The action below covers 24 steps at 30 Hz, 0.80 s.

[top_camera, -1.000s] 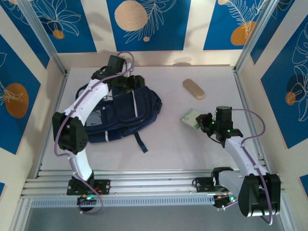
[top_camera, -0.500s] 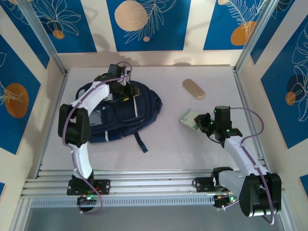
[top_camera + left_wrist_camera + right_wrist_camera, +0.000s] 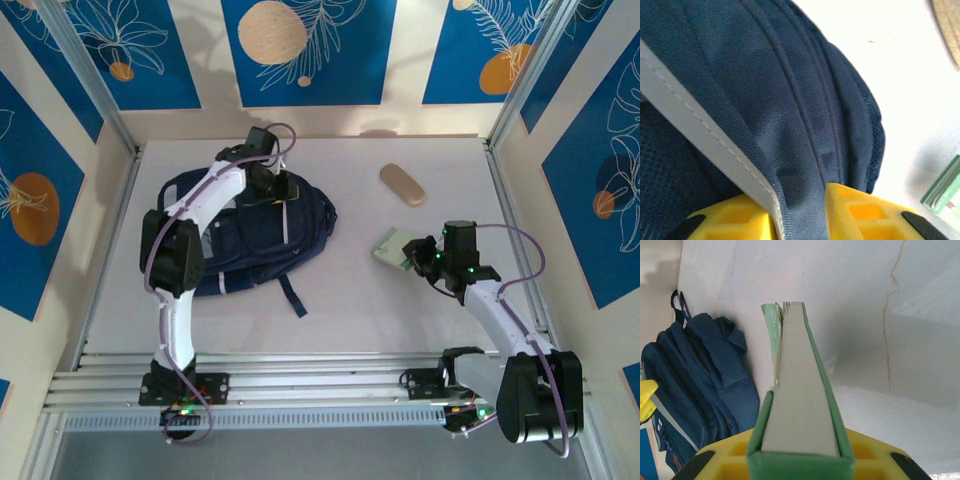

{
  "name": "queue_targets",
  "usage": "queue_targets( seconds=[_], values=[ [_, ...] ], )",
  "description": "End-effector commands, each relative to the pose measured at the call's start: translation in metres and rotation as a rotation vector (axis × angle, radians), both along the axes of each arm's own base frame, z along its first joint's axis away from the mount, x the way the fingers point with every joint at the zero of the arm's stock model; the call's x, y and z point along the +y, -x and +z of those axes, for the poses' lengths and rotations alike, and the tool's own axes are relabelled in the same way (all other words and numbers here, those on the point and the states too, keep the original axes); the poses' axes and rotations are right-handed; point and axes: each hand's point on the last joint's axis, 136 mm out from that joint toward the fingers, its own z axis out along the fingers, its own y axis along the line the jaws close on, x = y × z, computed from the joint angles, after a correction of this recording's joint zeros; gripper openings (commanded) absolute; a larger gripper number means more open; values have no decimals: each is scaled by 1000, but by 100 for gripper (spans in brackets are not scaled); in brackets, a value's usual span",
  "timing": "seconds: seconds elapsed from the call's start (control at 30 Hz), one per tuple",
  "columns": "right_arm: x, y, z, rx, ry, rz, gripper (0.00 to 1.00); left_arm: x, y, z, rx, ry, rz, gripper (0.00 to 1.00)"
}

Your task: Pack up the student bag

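We see the student bag (image 3: 250, 240) lying flat on the left half of the white table (image 3: 350, 290), with a dark strap trailing toward the near edge. The left gripper (image 3: 273, 187) sits on the bag's far upper edge. In the wrist view its yellow fingers (image 3: 865, 215) are still apart, closing around a fold of navy fabric, and the grey stripe (image 3: 700, 135) runs down between them. Further right, a tan oblong case (image 3: 402, 185) lies near the far edge, well apart from the bag. Nearer than that is a green book (image 3: 393, 246), tilted. We think it is lifted off the table, but the top view is too small to be sure. The right gripper (image 3: 428, 257) clamps one end of the book, jaws apart only by the book's thickness, page edges facing the wrist camera.
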Motion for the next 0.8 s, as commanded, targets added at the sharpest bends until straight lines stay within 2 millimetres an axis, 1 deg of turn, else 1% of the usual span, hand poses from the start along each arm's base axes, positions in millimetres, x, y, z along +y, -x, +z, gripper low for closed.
queue_targets(
  seconds=[0.0,0.1,0.2,0.27,0.33,0.37,0.47,0.57,0.7,0.77],
  values=[
    [4,-2,11,-43,-6,27,2,-3,11,-12,35,-74,-64,24],
    [4,0,15,-53,-7,28,2,1,16,-19,41,-138,-78,27],
    [4,2,18,-63,-8,25,1,4,19,-26,56,-161,-80,26],
    [4,3,20,-65,-13,25,1,2,20,-30,66,-164,-86,16],
    [4,4,24,-72,-16,26,1,1,21,-28,64,-162,-88,2],
    [4,5,25,-75,-15,23,1,0,21,-24,56,-157,-90,0],
    [1,7,36,-96,11,21,0,-9,26,0,14,-126,-113,0],
    [5,7,51,-154,53,51,1,-22,39,33,-27,-113,-183,0],
    [15,9,77,-225,148,103,0,-41,67,81,-67,-97,-300,0],
    [22,9,92,-266,143,136,0,-51,83,106,-77,-27,-358,0]
  ],
)
